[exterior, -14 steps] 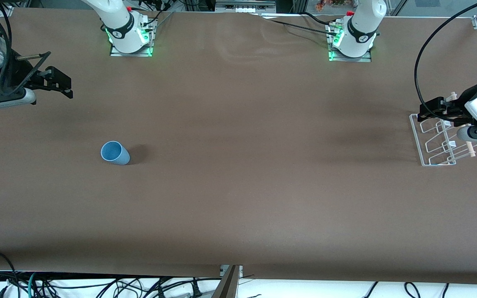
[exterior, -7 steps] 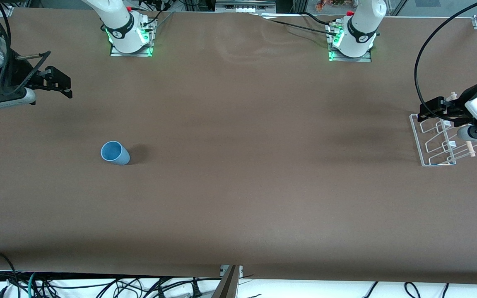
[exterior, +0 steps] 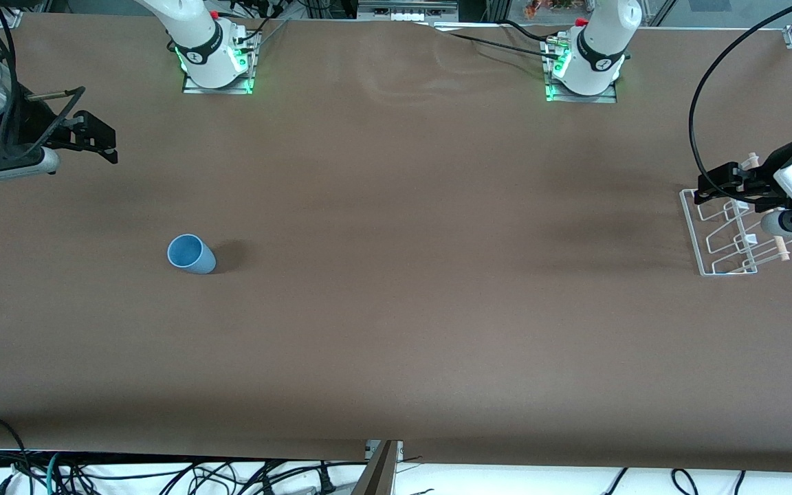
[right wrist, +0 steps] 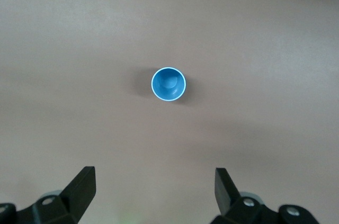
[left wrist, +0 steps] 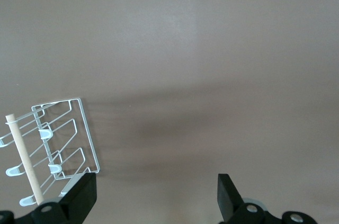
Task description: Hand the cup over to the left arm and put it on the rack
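We hold the right claw [exterior: 97, 134] spread and empty high over the worktop's [exterior: 396, 309] right-arm end, ready for the upright cup [exterior: 190, 254], which stands apart. Our left claw [exterior: 716, 184], also spread, waits over the rack [exterior: 702, 237] to receive it.

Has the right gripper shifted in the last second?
No: the right gripper has stayed practically still, away from the unmoved cup.
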`<state>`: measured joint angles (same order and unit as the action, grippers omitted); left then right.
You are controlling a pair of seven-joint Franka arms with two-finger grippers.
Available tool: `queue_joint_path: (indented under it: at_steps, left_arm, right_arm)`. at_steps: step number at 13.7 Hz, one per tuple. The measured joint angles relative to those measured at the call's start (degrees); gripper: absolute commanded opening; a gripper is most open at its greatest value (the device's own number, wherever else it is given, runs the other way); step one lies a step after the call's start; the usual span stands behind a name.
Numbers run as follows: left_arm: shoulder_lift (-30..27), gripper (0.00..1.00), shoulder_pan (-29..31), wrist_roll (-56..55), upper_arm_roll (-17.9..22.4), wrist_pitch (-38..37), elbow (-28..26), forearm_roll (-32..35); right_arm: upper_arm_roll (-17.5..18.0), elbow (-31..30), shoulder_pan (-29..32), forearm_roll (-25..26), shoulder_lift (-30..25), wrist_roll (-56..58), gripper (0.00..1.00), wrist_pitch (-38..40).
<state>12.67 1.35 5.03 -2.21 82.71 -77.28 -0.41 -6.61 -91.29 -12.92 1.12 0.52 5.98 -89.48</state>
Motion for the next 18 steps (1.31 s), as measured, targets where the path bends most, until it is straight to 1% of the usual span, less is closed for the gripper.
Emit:
queue_joint_path:
  at_steps: [18]
  left_arm:
    - [0.49, 1.0, -0.15, -0.51, -0.09, 0.0, 0.8, -0.01]
  right_arm:
    - [0.0, -0.13, 0.0, 0.13, 0.93, 0.02, 0.99, 0.77]
